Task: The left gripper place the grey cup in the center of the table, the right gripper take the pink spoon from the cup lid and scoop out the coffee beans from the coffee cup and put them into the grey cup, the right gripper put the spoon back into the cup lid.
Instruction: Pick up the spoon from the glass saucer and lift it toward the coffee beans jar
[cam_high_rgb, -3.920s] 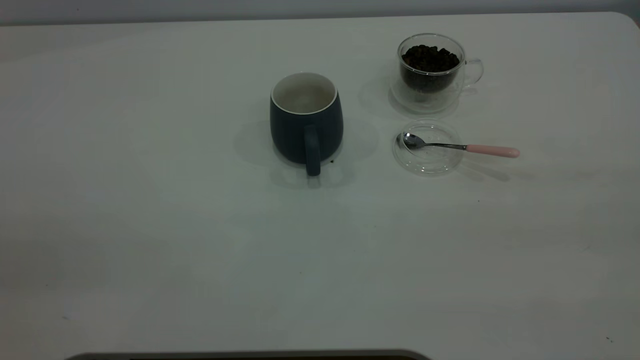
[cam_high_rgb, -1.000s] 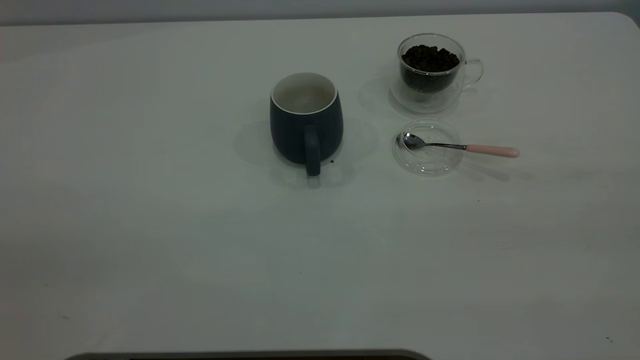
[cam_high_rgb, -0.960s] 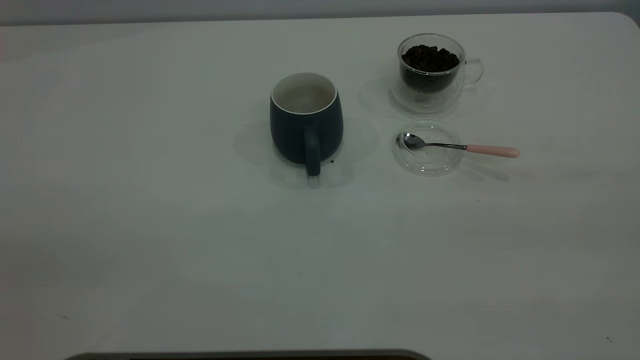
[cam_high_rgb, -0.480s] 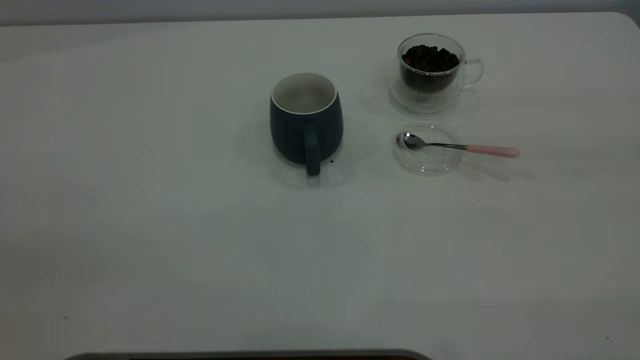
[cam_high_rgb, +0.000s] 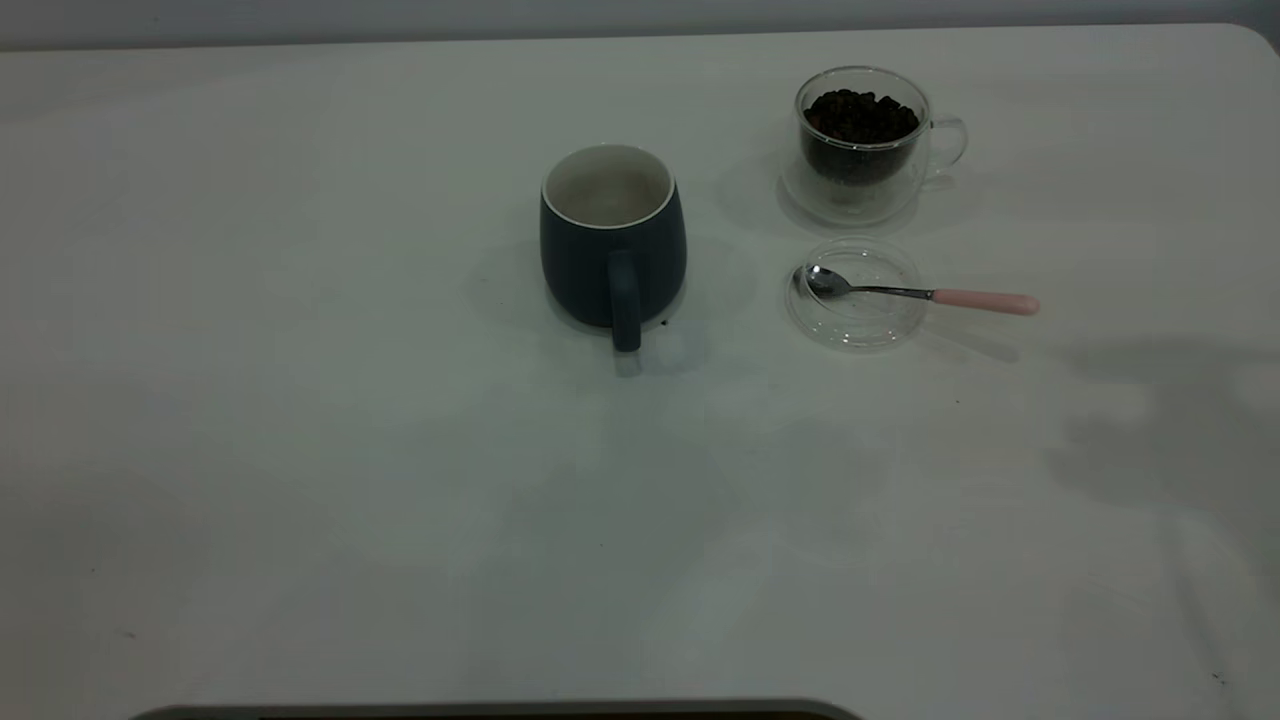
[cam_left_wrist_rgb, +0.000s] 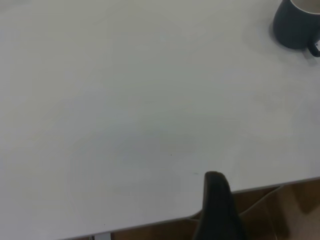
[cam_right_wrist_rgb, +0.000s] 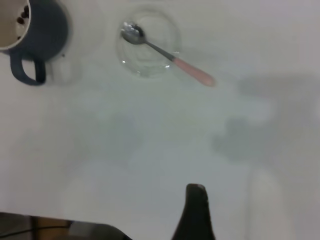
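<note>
The grey cup (cam_high_rgb: 612, 250) stands upright near the middle of the table (cam_high_rgb: 300, 420), its handle toward the front edge. To its right, the coffee cup (cam_high_rgb: 862, 160) holds the coffee beans (cam_high_rgb: 860, 115). In front of that cup lies the cup lid (cam_high_rgb: 855, 325). The pink spoon (cam_high_rgb: 930, 295) has its bowl in the lid and its pink handle pointing right. Neither gripper shows in the exterior view. My right gripper (cam_right_wrist_rgb: 196, 210) hovers over bare table, well short of the spoon (cam_right_wrist_rgb: 167, 54), the lid (cam_right_wrist_rgb: 147, 67) and the grey cup (cam_right_wrist_rgb: 42, 35). My left gripper (cam_left_wrist_rgb: 216, 205) is by the table's edge, far from the grey cup (cam_left_wrist_rgb: 292, 27).
A dark arm shadow (cam_high_rgb: 1170, 420) lies on the table's right side. The table's edge (cam_left_wrist_rgb: 260, 187) runs past the left gripper, with brown floor beyond it. A dark rounded object (cam_high_rgb: 500, 712) sits at the table's front edge.
A dark shadow has spread over the right side of the table. The cup, lid, spoon and coffee cup have not moved.
</note>
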